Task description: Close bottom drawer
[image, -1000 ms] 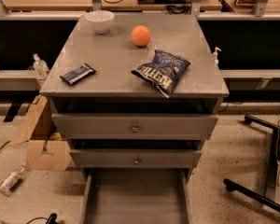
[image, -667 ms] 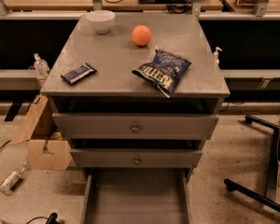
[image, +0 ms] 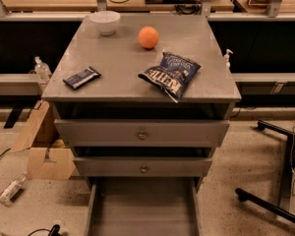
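Note:
The grey cabinet (image: 142,63) stands in the middle of the camera view. Its bottom drawer (image: 142,208) is pulled out toward me, showing a long empty tray that runs off the lower edge; its front panel and knob are out of view. The two taller drawer fronts above it, the top one (image: 141,133) and the middle one (image: 143,166), are shut, each with a small round knob. My gripper is not in view.
On the cabinet top lie a white bowl (image: 105,22), an orange (image: 148,37), a blue chip bag (image: 171,74) and a dark snack bar (image: 82,77). Cardboard (image: 44,149) and a bottle (image: 11,190) lie on the floor at left. A chair base (image: 280,181) stands at right.

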Controlling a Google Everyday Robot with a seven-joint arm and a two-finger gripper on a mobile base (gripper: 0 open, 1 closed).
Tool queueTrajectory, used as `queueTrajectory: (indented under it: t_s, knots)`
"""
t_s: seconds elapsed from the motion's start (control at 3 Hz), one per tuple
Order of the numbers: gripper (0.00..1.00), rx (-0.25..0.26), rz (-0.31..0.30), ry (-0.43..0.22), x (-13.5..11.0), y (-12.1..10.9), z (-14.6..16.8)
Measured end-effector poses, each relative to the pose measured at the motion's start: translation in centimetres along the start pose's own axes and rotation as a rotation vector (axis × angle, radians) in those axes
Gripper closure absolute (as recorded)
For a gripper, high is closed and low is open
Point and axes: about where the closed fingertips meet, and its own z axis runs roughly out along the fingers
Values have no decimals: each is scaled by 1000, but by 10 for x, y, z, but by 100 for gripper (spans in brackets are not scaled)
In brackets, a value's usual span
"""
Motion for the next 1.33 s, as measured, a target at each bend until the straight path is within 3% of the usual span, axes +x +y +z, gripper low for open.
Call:
queueTrajectory:
  t_s: [0.33,0.67,1.0,1.33]
  knots:
    - [100,14,-19,0,-4,-14,2]
    - [100,14,-19,0,-4,-14,2]
    - [100,43,-59,-17,-22,-50,3]
    - [100,43,-59,-17,-22,-46,3]
